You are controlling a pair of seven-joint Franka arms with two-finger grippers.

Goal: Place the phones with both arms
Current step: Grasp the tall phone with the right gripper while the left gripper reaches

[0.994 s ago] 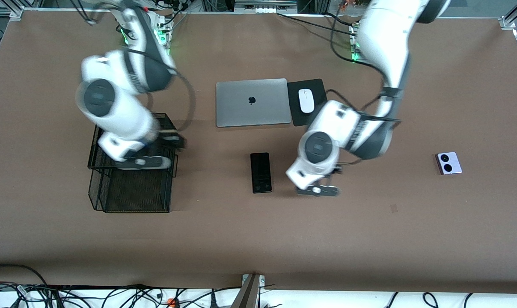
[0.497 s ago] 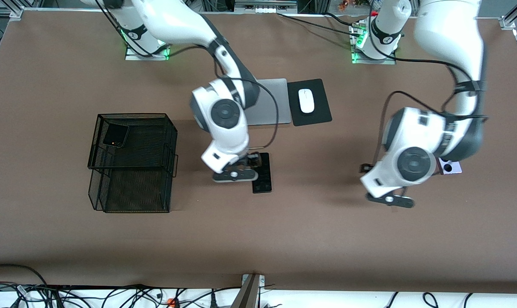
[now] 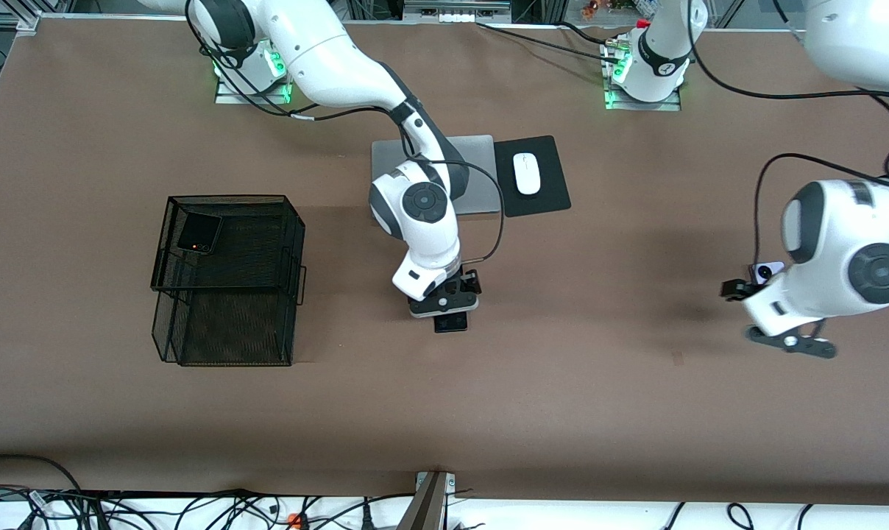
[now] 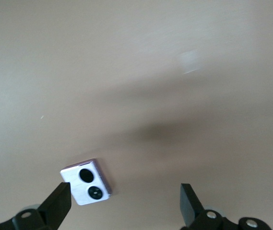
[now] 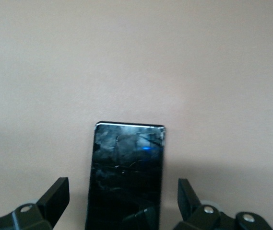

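Both arms have swung across the desk: our right gripper (image 3: 444, 298) now hangs over the black slab phone (image 3: 450, 322) mid-desk, fingers (image 5: 54, 194) spread either side; our left gripper (image 4: 124, 206) hangs over the lilac-white phone (image 4: 86, 181) near the left arm's edge, fingers spread. 1 black flip phone (image 3: 199, 233) lies in the mesh basket (image 3: 227, 346).

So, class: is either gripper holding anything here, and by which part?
Nothing is held. The right gripper is open over the slab phone; the left gripper is open beside the lilac phone.
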